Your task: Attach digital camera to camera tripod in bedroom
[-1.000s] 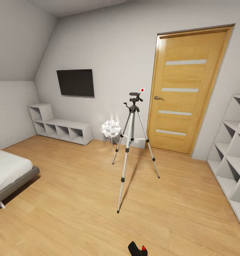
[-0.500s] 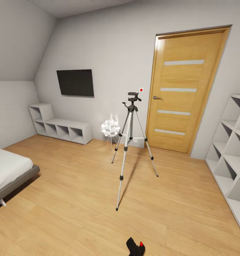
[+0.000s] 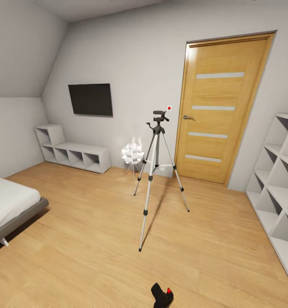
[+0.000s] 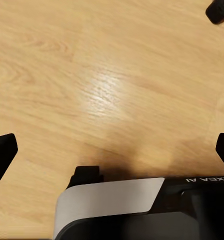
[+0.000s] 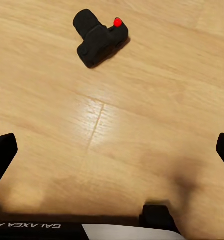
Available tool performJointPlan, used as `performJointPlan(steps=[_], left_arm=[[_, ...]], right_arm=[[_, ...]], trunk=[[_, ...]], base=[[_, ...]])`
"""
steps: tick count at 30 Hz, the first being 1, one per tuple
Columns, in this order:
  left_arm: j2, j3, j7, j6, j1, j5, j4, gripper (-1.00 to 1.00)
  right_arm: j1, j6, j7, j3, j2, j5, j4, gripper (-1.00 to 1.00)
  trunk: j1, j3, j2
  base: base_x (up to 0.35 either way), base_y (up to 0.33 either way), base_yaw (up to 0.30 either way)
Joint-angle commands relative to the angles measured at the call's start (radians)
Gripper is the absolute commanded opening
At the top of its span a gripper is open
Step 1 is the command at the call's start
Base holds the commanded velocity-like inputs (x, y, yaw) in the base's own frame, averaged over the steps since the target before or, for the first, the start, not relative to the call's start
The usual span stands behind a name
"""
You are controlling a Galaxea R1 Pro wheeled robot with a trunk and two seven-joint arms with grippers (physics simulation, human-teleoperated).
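We see the digital camera (image 5: 101, 39) lying on the wood floor (image 3: 88, 239) short of the camera tripod (image 3: 157, 171), both our grippers (image 4: 112, 150) (image 5: 112, 150) spread and empty.

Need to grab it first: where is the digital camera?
The digital camera lies on the wood floor at the head view's bottom edge, nearer than the camera tripod.

You're in a home bedroom, grey bed (image 3: 11, 209) on your left, wall TV (image 3: 90, 99), sloped ceiling (image 3: 24, 47), wooden door (image 3: 214, 109), white cubby shelves (image 3: 73, 154), light wood floor (image 3: 88, 239).
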Motion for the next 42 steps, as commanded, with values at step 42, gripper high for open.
performJointPlan(steps=[42], left_arm=[[0.001,0.009,0.000,-0.002,0.000,-0.001,-0.002,1.00]], right_arm=[[0.000,-0.001,0.009,-0.001,-0.051,-0.010,0.004,1.00]], trunk=[[0.000,-0.001,-0.001]], base=[[-0.009,0.000,0.000]])
